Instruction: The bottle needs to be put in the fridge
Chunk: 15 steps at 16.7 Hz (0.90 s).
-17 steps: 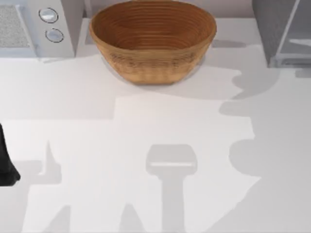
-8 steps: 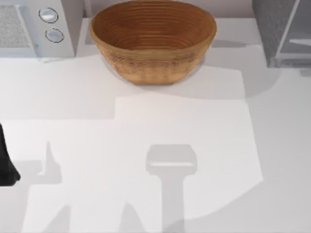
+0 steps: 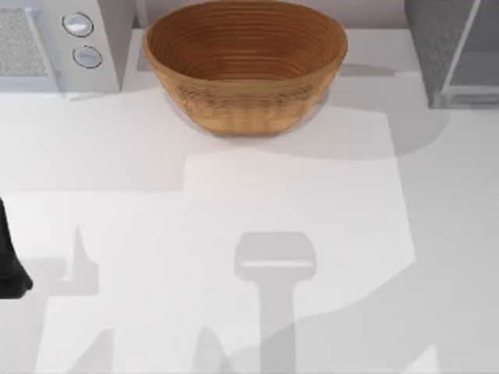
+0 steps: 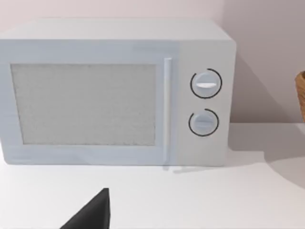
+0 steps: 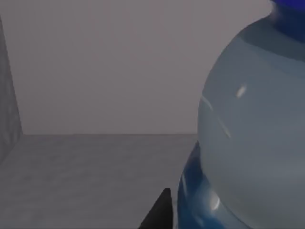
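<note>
**A:** Where is the bottle [image 5: 248, 124]?

**B:** Look at your right wrist view. It sits right up against that camera, rounded shoulder and blue cap uppermost. Behind it are a grey floor, a grey wall and a pale back wall. I judge that to be the inside of the fridge [image 3: 448, 47], which stands at the table's [image 3: 234, 202] far right corner.

**A:** Does the right gripper [image 5: 162, 212] have it?

**B:** You cannot tell from here whether the jaws clamp it or stand off it. The left gripper [image 4: 93, 212] faces the microwave [image 4: 114, 95], and you cannot tell the state of its jaws either. That arm is parked at the table's left edge.

**A:** How will the bottle handle?

**B:** Treat it as light. It looks like thin, clear plastic, so the wall will probably dent if you squeeze hard. The skin is smooth and glossy, so expect it to slip.

**A:** Where should I hold it?

**B:** Take it on the straight body, with 2 flat contacts on opposite sides. Avoid the curved shoulder, where the jaws could slide off. Use modest force.
</note>
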Each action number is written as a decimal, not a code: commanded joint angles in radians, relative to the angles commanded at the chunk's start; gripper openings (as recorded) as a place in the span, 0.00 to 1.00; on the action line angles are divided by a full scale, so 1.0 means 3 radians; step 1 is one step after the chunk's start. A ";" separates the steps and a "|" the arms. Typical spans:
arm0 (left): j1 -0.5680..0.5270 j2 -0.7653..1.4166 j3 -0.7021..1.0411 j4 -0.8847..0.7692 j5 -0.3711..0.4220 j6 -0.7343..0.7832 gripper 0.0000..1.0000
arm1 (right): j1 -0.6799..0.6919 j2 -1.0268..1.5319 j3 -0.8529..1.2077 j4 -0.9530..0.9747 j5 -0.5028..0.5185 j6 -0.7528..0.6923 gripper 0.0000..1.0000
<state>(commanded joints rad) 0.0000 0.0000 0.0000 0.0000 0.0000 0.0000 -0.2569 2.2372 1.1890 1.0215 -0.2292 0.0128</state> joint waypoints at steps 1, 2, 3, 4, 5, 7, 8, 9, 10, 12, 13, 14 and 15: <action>0.0000 0.0000 0.0000 0.0000 0.0000 0.0000 1.00 | 0.0023 0.0048 0.0188 -0.0043 0.0002 -0.0003 0.01; 0.0000 0.0000 0.0000 0.0000 0.0000 0.0000 1.00 | 0.0044 0.0099 0.0389 -0.0096 0.0008 -0.0006 0.01; 0.0000 0.0000 0.0000 0.0000 0.0000 0.0000 1.00 | 0.0053 0.0178 0.0571 -0.0172 0.0020 0.0000 0.01; 0.0000 0.0000 0.0000 0.0000 0.0000 0.0000 1.00 | 0.0064 0.0271 0.0720 -0.0265 0.0034 0.0013 0.01; 0.0000 0.0000 0.0000 0.0000 0.0000 0.0000 1.00 | 0.0079 0.0357 0.0837 -0.0353 0.0048 0.0018 0.01; 0.0000 0.0000 0.0000 0.0000 0.0000 0.0000 1.00 | 0.0105 0.0453 0.0972 -0.0449 0.0083 0.0008 0.01; 0.0000 0.0000 0.0000 0.0000 0.0000 0.0000 1.00 | 0.0105 0.0461 0.0988 -0.0460 0.0092 0.0005 0.01; 0.0000 0.0000 0.0000 0.0000 0.0000 0.0000 1.00 | 0.0105 0.0461 0.0988 -0.0460 0.0092 0.0005 0.01; 0.0000 0.0000 0.0000 0.0000 0.0000 0.0000 1.00 | 0.0105 0.0461 0.0988 -0.0460 0.0092 0.0005 0.01; 0.0000 0.0000 0.0000 0.0000 0.0000 0.0000 1.00 | 0.0105 0.0461 0.0988 -0.0460 0.0092 0.0005 0.08; 0.0000 0.0000 0.0000 0.0000 0.0000 0.0000 1.00 | 0.0105 0.0461 0.0988 -0.0460 0.0092 0.0005 0.16; 0.0000 0.0000 0.0000 0.0000 0.0000 0.0000 1.00 | 0.0105 0.0461 0.0988 -0.0460 0.0092 0.0005 0.23; 0.0000 0.0000 0.0000 0.0000 0.0000 0.0000 1.00 | 0.0105 0.0461 0.0988 -0.0460 0.0092 0.0005 0.31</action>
<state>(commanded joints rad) 0.0000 0.0000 0.0000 0.0000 0.0000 0.0000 -0.2253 2.3756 1.4855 0.8836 -0.2016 0.0142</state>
